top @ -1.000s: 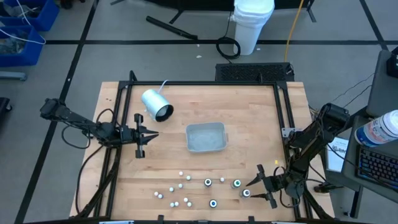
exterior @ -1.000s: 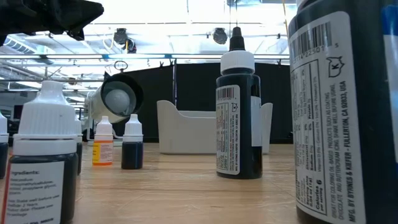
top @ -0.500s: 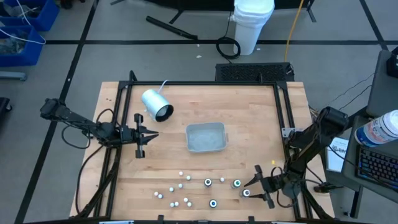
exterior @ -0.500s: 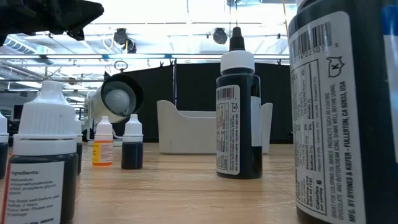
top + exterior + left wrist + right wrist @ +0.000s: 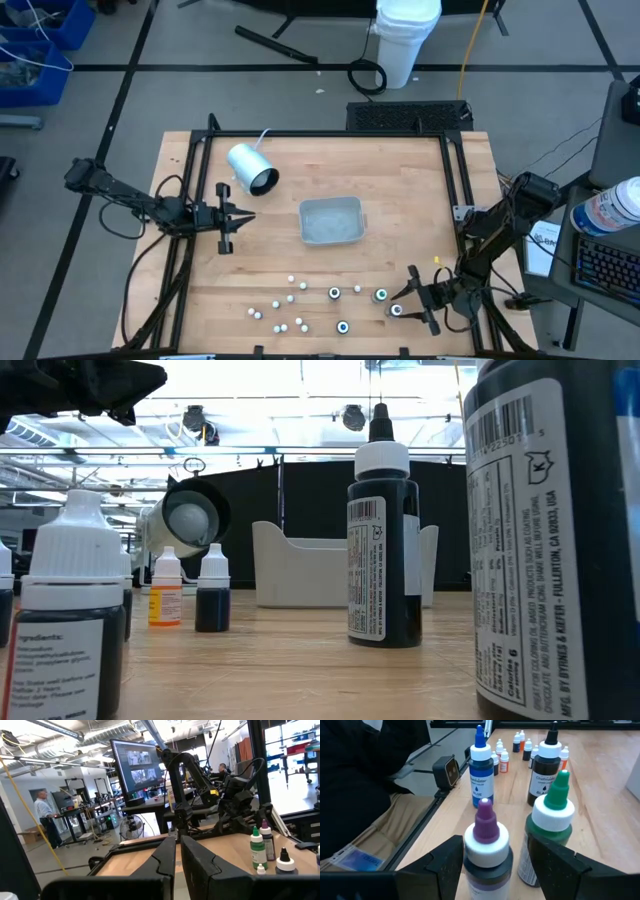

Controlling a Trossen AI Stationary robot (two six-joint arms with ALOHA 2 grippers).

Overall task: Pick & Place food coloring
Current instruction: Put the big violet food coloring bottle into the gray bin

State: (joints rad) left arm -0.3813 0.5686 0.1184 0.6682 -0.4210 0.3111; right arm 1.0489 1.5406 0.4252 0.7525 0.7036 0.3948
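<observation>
1. Wooden tabletop [image 5: 320,170] inside a black frame carries the whole job: I see a shallow grey rectangular tray [image 5: 331,220] near the middle, a white-and-grey cylinder with a cord [image 5: 251,167] toward the far left, and the food coloring bottles scattered in a loose band [image 5: 320,305] along the near edge.

2. Right gripper [image 5: 412,296] sits low at the near right corner of the table. Its jaws stand wide. The left gripper [image 5: 243,217] waits left of the tray, well apart from the bottles, fingers drawn narrow with nothing between them.

3. Target, as I judge it: the purple-capped bottle with a white collar [image 5: 486,849]. In the right wrist view it stands upright between the two open fingers [image 5: 445,862], not yet touched by either as far as I can see. In the high view it is the round top [image 5: 396,310] just off the fingertips.

4. Governing relation: the bottle's long axis is vertical and the jaws flank it level, so the closing line crosses the body squarely.

5. Caution: a green-capped bottle [image 5: 551,835] stands just beside the purple one, close to one finger. I would close slowly to avoid nudging it.
</observation>
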